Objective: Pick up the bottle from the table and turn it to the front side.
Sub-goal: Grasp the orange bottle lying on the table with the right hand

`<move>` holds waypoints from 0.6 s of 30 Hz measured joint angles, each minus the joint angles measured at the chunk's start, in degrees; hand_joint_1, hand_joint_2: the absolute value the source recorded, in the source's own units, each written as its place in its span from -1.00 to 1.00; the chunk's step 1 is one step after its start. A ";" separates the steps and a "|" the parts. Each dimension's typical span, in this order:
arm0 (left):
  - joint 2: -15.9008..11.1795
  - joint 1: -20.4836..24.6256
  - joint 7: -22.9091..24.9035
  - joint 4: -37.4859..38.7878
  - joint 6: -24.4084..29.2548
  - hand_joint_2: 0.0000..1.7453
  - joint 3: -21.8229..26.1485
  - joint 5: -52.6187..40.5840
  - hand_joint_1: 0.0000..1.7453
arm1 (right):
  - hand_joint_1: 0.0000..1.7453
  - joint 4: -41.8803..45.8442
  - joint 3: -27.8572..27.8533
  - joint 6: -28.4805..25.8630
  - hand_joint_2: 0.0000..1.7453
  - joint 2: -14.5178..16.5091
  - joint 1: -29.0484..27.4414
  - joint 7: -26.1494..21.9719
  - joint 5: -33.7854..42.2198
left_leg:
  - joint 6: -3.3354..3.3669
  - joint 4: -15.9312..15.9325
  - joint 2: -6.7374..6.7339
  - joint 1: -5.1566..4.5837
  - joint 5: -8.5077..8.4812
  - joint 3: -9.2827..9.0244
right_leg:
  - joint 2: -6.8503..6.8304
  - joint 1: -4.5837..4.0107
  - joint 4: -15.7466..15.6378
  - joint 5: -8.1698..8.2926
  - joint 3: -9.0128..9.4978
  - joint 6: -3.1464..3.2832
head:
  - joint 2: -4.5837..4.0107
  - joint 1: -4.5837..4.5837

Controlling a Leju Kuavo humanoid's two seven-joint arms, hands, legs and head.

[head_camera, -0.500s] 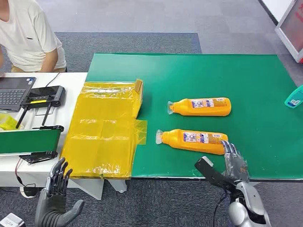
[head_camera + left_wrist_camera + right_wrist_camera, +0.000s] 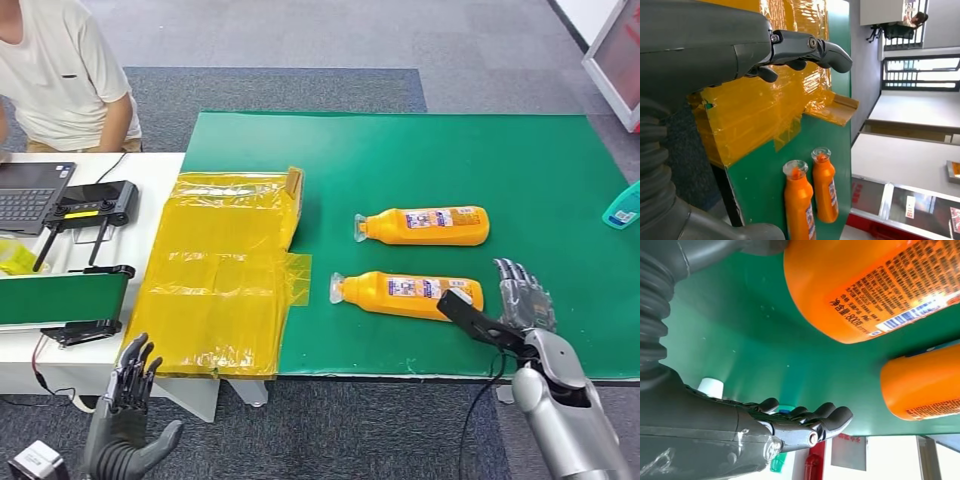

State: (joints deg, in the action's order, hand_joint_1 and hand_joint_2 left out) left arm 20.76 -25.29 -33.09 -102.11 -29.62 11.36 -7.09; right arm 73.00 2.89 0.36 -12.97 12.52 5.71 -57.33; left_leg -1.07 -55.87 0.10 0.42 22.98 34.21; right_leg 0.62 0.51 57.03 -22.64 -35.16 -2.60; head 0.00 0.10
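Right hand (image 2: 521, 298): fingers apart, empty; has shifted from the near bottle's (image 2: 411, 295) base to its 3 o'clock side. Grasp pending.

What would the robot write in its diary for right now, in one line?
stage: reaching | right hand: open, beside near orange plastic bottle, not gripping | left hand: open, below table edge | far orange bottle: untouched

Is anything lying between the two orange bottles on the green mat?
No. The head view shows bare green mat between the far orange bottle and the near orange bottle.
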 joint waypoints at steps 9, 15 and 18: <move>-0.22 1.17 -0.70 2.17 -0.58 1.00 0.16 -0.10 -1.00 | -1.00 -9.18 1.70 6.15 1.00 -0.01 4.88 -3.31 6.31 | 0.00 0.00 0.01 0.00 -0.01 0.01 | -0.01 0.00 0.00 0.01 0.01 0.00 | 0.00 -0.01; -0.66 2.05 -1.17 3.99 -0.64 1.00 0.01 0.26 -1.00 | -1.00 -14.84 3.71 7.25 1.00 0.20 8.37 -4.32 8.78 | -0.01 0.00 0.00 0.00 -0.01 -0.08 | 0.01 -0.01 0.00 0.02 0.06 0.02 | 0.00 -0.01; -0.85 2.17 -1.36 4.59 -0.48 1.00 -0.22 0.22 -1.00 | -1.00 -16.79 5.02 7.27 1.00 0.45 9.98 -4.38 9.08 | -0.01 0.00 0.00 0.00 -0.01 -0.13 | 0.02 -0.01 0.00 0.03 0.10 0.03 | 0.00 -0.01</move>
State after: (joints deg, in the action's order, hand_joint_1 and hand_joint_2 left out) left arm 19.91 -23.12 -34.44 -97.52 -30.10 11.14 -6.87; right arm 56.20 7.91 7.63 -12.51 22.50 1.33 -48.25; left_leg -1.08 -55.87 0.10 0.43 22.97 34.07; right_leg 0.64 0.51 57.03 -22.61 -35.06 -2.57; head 0.00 0.09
